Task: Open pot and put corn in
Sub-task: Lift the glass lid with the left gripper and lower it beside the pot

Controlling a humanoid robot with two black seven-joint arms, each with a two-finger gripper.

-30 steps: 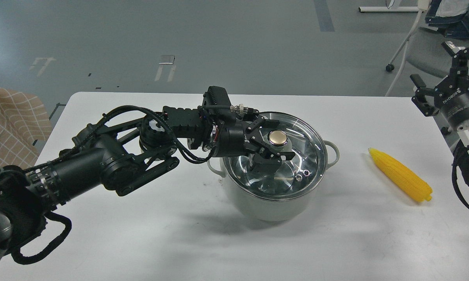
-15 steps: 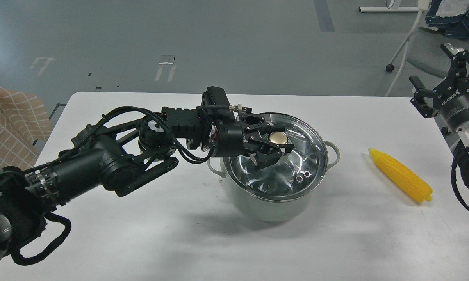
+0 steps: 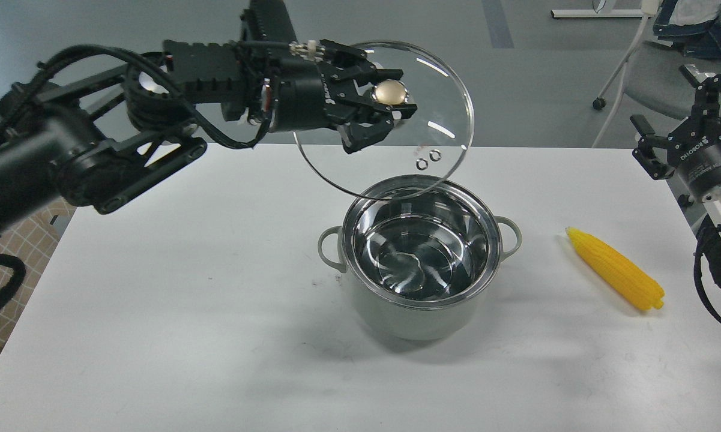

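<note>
Lid status: glass lid (image 3: 396, 120) off, held in air above and behind the pot (image 3: 420, 264), tilted; near edge overlaps the pot's far rim in view, looks clear of it.
Pot: open, steel inside empty, upright on white surface (image 3: 186, 300).
Corn: corn (image 3: 615, 268) lies on surface, well right of pot, not yet touched.
Done: opening step, approx. half of task.
Left to do: set lid aside, pick corn, drop into pot.
L fingers: left gripper (image 3: 390, 111) clamped on the gold knob (image 3: 391, 92), narrow gap only.
R fingers: right gripper (image 3: 648, 147) at right edge, holds nothing; seems spread apart, but view small/dark, cannot say for sure.
</note>
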